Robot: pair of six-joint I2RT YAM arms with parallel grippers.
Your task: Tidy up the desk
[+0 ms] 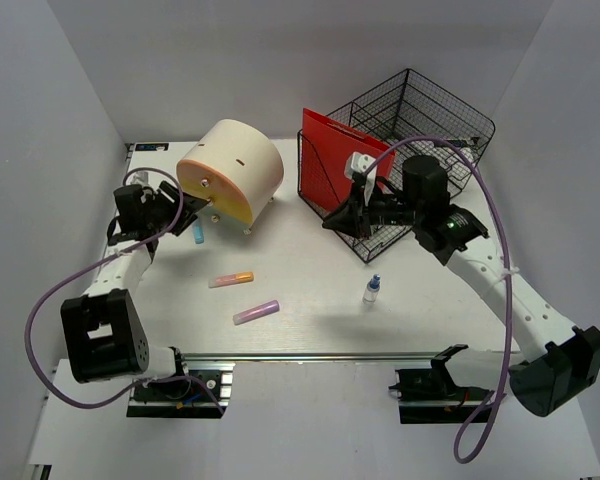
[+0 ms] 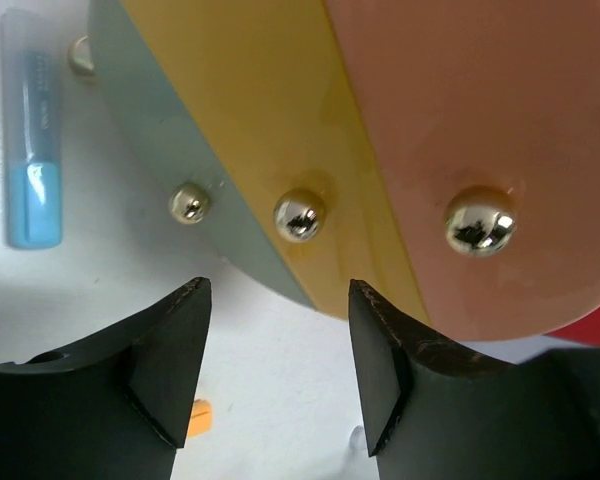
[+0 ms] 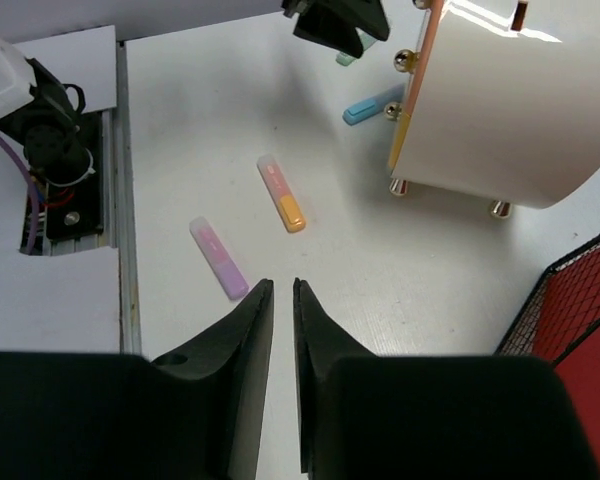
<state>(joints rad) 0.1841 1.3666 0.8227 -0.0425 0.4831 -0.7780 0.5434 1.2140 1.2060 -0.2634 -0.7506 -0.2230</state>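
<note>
The desk (image 1: 310,250) is, as I judge it, only at the beginning of being put in order. Five small things lie loose on its white top. An orange-pink marker (image 1: 230,280) and a purple-pink marker (image 1: 256,312) lie in the middle, near the front rail. A small bottle (image 1: 372,290) with a blue cap stands to the right of them. A blue pen (image 1: 197,233) lies just beside the foot of the round drawer box (image 1: 235,165) at the back left, and a green marker lies beyond it. At the back right a black wire basket (image 1: 420,110) holds a red folder (image 1: 325,160); whether anything else is inside, I cannot tell. The left gripper (image 2: 278,300) hovers close in front of the drawer box and faces its row of shiny knobs (image 2: 300,215). Its jaws are spread wide with nothing between them. The right gripper (image 3: 283,290) hangs over the desk near the front corner of the wire basket. Its jaws are almost pressed together, with only a thin slit, and they pinch nothing. So neither arm carries any object. What is left, in my opinion, is nearly everything. The three markers, the pen and the bottle need a proper place, probably in the drawer box or the basket, and for the box a drawer would first have to be pulled out.
</note>
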